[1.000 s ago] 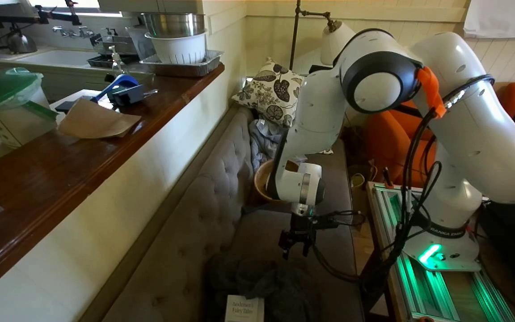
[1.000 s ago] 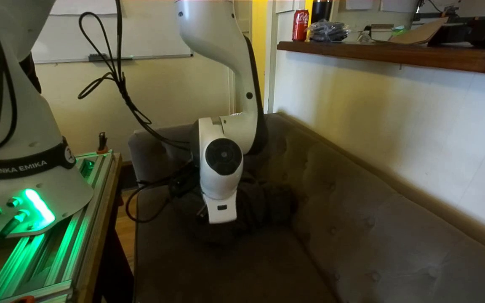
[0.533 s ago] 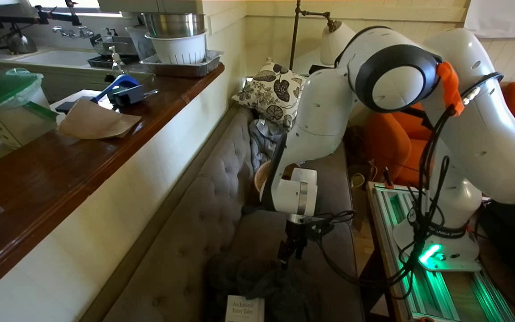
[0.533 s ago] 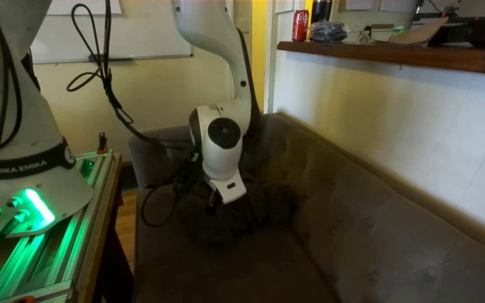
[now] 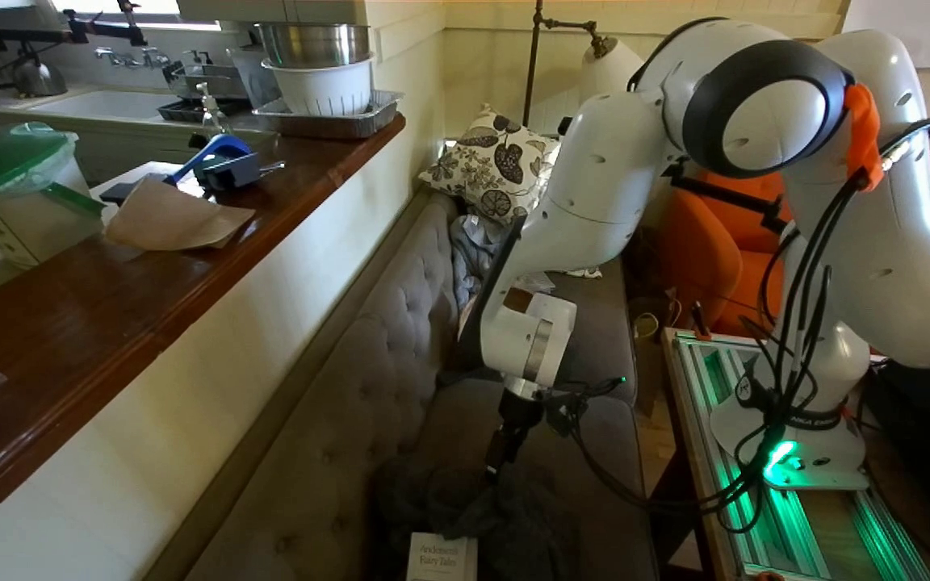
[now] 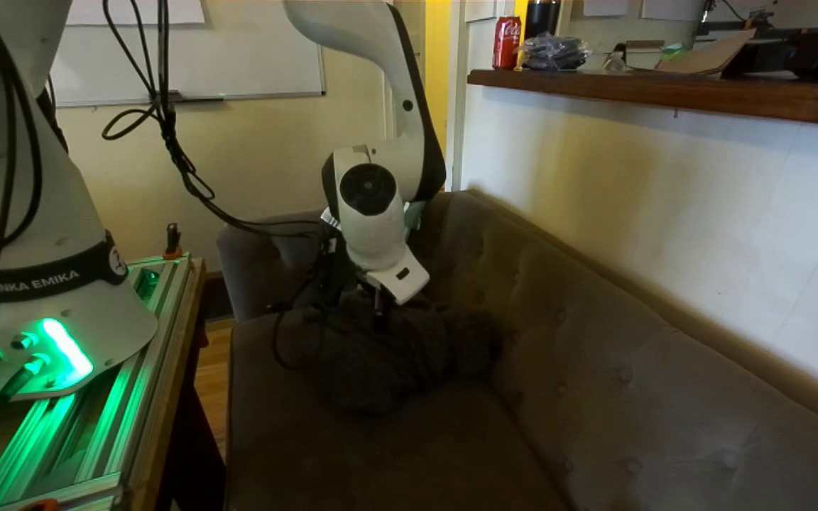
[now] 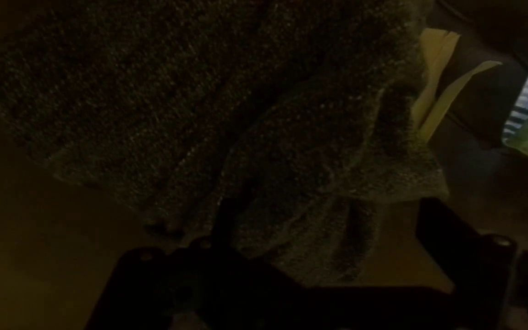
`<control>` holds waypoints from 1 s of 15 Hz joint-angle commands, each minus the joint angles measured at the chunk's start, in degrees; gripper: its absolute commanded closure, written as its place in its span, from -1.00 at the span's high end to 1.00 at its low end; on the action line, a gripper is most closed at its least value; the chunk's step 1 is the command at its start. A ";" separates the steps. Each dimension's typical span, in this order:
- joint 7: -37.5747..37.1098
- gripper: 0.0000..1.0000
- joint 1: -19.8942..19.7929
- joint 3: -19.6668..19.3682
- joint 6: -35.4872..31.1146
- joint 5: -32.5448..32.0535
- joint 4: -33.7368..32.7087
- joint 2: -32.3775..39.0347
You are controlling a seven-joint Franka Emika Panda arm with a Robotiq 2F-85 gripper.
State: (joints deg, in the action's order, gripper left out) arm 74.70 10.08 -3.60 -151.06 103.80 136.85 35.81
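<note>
My gripper (image 5: 492,470) points down and tilted over the sofa seat (image 5: 453,424), at the edge of a dark grey crumpled blanket (image 5: 465,504). In the wrist view the fingers of the gripper (image 7: 328,204) are wide apart, with a fold of the blanket (image 7: 190,101) showing between or below them. I cannot tell if the fingertips touch it. The blanket (image 6: 395,362) also lies under the wrist in an exterior view, where one finger shows. A pale book (image 5: 442,557) titled Fairy Tales lies at the blanket's near edge. Yellowish strips (image 7: 436,82) stick out beside the blanket in the wrist view.
The tufted sofa back (image 6: 629,362) runs beside the arm, below a brown wooden counter (image 5: 295,194). A patterned pillow (image 5: 493,161) and grey cloth (image 5: 473,254) lie at the sofa's far end. Cables (image 5: 618,488) hang from the wrist. A metal-framed table (image 5: 723,516) bears the arm's base.
The gripper has turned and tilted, so it now shows edge-on, and its tips have moved left toward the sofa back in an exterior view. The blanket and book have not visibly moved.
</note>
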 commanded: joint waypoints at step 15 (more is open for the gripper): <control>0.71 1.00 2.39 0.69 -1.24 -1.52 -4.88 5.08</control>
State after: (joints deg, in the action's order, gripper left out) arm 74.80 12.56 -2.79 -152.28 101.88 131.92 41.02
